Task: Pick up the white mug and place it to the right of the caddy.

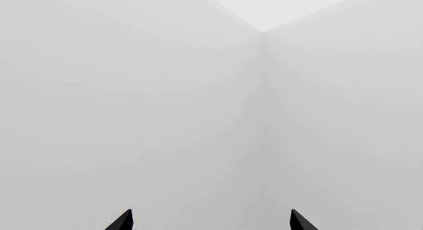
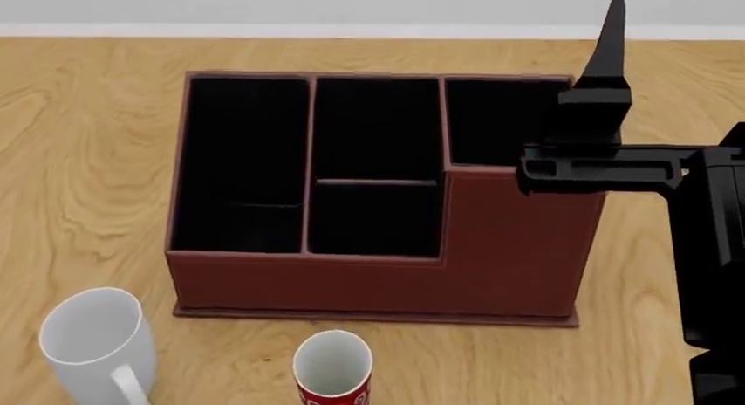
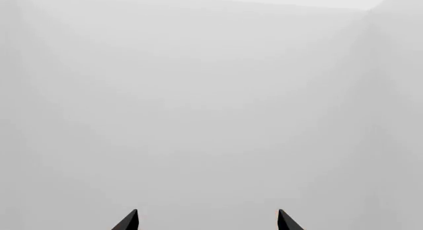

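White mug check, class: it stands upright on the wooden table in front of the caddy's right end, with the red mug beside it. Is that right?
Not quite. The head view shows the white mug in front of the caddy's left end, not its right. It is upright on the wooden table, the red mug beside it.

Red mug (image 2: 333, 367) right of white mug (image 2: 98, 340)

The right arm (image 2: 605, 165) is matte black, built from blocky, angular links with a slotted bracket. Each gripper, left (image 1: 211, 221) and right (image 3: 208, 221), ends in two pointed black fingertips.
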Motion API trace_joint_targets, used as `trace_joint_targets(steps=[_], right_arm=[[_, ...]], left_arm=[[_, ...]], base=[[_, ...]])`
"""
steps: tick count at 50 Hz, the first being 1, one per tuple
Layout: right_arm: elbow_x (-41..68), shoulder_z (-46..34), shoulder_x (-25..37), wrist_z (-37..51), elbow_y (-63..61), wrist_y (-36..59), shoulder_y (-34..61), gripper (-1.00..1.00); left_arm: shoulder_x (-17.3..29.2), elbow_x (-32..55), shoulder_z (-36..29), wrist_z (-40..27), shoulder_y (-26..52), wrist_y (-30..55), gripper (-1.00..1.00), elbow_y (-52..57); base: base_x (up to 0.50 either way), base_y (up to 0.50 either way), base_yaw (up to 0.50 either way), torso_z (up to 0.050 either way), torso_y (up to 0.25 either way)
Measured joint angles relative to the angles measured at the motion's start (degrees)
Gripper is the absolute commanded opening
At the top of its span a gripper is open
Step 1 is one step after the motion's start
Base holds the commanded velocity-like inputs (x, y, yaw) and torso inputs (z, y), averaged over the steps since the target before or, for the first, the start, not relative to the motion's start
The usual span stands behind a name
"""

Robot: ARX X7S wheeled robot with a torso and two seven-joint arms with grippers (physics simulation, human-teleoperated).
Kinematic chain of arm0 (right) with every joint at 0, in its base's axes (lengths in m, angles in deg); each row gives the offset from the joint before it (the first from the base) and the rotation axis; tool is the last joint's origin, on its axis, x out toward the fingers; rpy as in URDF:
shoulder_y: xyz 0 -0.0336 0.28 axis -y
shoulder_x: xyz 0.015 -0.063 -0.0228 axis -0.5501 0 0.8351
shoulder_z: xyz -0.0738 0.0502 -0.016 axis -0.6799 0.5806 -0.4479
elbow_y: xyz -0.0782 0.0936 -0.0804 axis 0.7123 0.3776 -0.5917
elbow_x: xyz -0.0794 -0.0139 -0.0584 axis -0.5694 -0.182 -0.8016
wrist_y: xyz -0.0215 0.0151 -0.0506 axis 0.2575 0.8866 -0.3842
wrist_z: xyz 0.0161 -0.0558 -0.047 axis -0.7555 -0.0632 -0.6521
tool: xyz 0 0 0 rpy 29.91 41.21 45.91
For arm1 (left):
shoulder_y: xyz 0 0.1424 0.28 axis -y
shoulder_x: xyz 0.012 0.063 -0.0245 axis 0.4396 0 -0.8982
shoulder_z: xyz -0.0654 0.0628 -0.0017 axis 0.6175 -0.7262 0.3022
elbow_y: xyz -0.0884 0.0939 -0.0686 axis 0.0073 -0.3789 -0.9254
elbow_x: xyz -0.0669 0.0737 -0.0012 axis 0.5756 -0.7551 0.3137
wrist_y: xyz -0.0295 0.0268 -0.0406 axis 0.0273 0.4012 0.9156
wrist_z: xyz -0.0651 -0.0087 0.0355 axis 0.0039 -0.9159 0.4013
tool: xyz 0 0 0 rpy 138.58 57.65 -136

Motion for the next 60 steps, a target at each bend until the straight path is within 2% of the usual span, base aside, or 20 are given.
trace_joint_targets(steps=[37,60], right_arm=[[1.9,0.79,0.35,0.88,-1.2,0.73,-0.41,1.0],[3.4,1.37,0.7,1.53,-2.34,2.11,-0.15,1.0]], left_arm=[[-1.36,-0.61,0.71,1.31,-0.35,-1.93,1.0,-0.65],[-1.94,-0.65,0.94,2.52,-0.02,-2.11,1.0,-0.5]], base=[[0.24,0.0,0.0,0.0,0.0],[0.0,0.0,0.0,0.0,-0.015]])
